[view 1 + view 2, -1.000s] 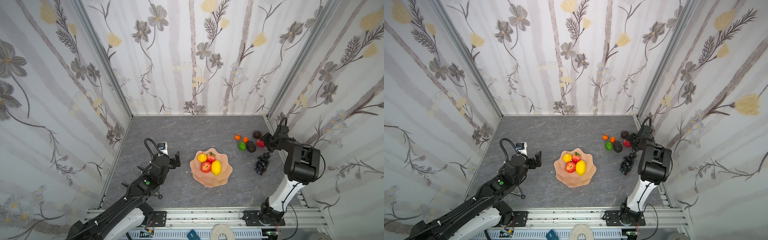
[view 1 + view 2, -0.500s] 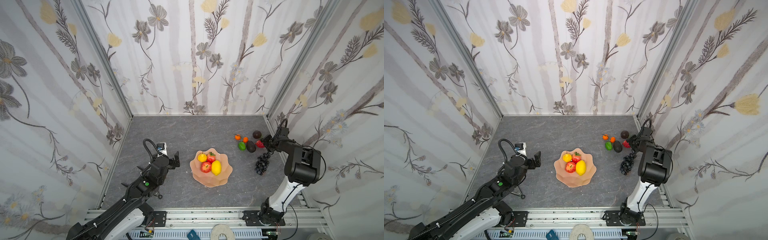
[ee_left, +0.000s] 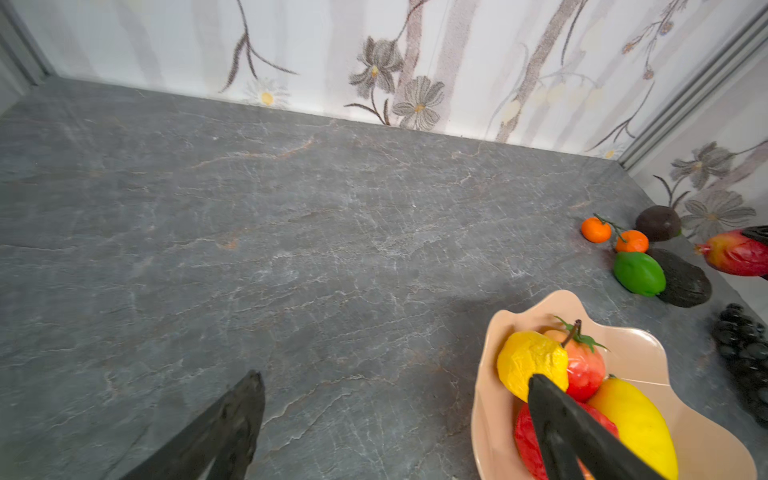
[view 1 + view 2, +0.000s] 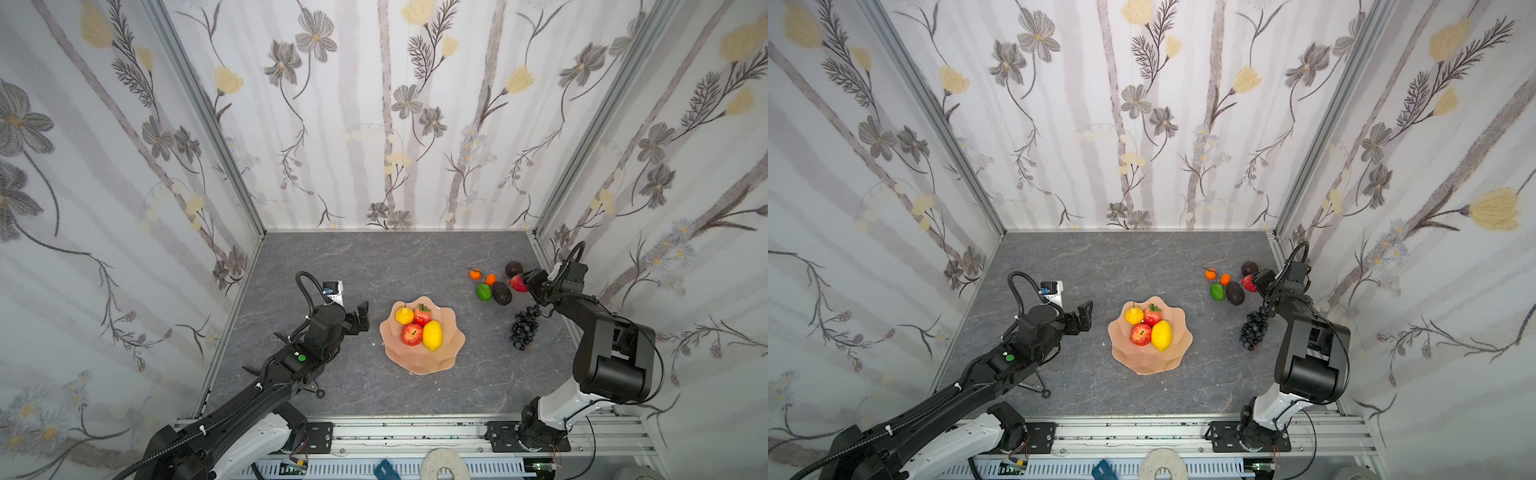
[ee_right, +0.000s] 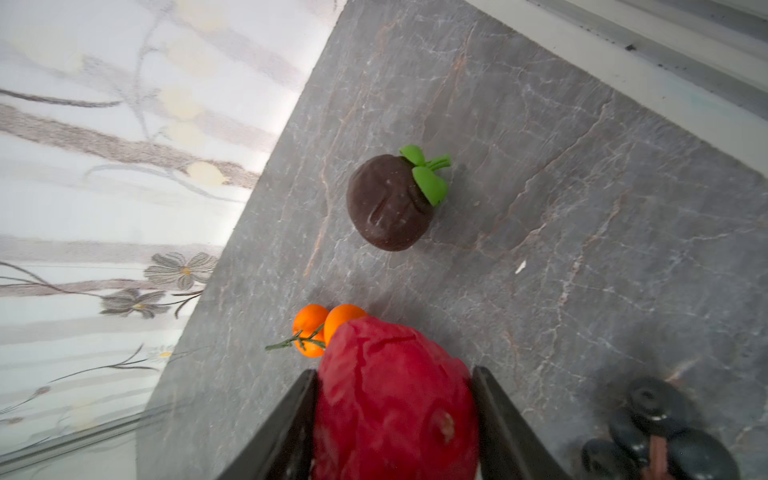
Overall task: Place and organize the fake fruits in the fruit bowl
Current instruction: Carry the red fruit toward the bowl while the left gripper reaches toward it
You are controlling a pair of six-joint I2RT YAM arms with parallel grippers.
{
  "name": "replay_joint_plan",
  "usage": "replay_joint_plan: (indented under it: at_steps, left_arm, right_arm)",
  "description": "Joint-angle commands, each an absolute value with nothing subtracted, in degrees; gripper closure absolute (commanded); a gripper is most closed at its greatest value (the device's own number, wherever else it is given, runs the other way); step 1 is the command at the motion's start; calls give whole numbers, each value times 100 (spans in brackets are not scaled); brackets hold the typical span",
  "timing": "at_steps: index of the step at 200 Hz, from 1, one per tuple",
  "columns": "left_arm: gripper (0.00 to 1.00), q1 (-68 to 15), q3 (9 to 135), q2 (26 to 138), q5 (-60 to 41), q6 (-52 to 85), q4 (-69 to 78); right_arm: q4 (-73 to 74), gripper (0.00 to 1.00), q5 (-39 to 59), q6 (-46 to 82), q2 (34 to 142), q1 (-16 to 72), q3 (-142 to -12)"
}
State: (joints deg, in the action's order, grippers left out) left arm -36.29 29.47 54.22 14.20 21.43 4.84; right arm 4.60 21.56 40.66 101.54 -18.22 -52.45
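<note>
Fruit bowl (image 4: pixel 415 362), pale peach with a wavy rim, sits near the middle of the grey stone-look table (image 4: pixel 353 257). Four fruits lie packed together in it: a yellow pear (image 4: pixel 404 314), a leafy-topped red fruit (image 4: pixel 422 316), a red apple (image 4: pixel 411 334) and a lemon (image 4: pixel 432 335). The other fruits lie on the table, well apart from the bowl and toward the right wall. They are two tiny oranges (image 4: pixel 475 274) on a green sprig, a green lime (image 4: pixel 483 291) just beside a dark avocado (image 4: pixel 501 293), and a round dark fruit (image 5: pixel 388 203) with green leaves. A black grape bunch (image 4: pixel 524 328) lies nearer the front.

The right gripper (image 5: pixel 395 376) is clamped on a pointed red fruit (image 5: pixel 395 415), one finger against each side, just beside the avocado. Whether that fruit is clear of the table I cannot tell. The left gripper (image 3: pixel 392 386) hangs just left of the bowl, its jaws spread wide and empty. Flowered walls (image 4: pixel 374 124) enclose the table on three sides.
</note>
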Motion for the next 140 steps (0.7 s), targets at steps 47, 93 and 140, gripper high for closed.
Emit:
replay_joint_plan:
  at_steps: [47, 93, 140]
  left_arm:
    - [0, -3899, 3816, 6474, -56, 2396, 1335]
    - [0, -4441, 4229, 6964, -379, 1322, 1604]
    - [0, -4971, 4096, 7059, -892, -165, 2207]
  right_arm:
    - [1202, 47, 3306, 4560, 9044, -1020, -4708]
    - [1256, 47, 3871, 4601, 8106, -36, -4091]
    - [1270, 46, 4111, 4674, 7244, 884, -3532]
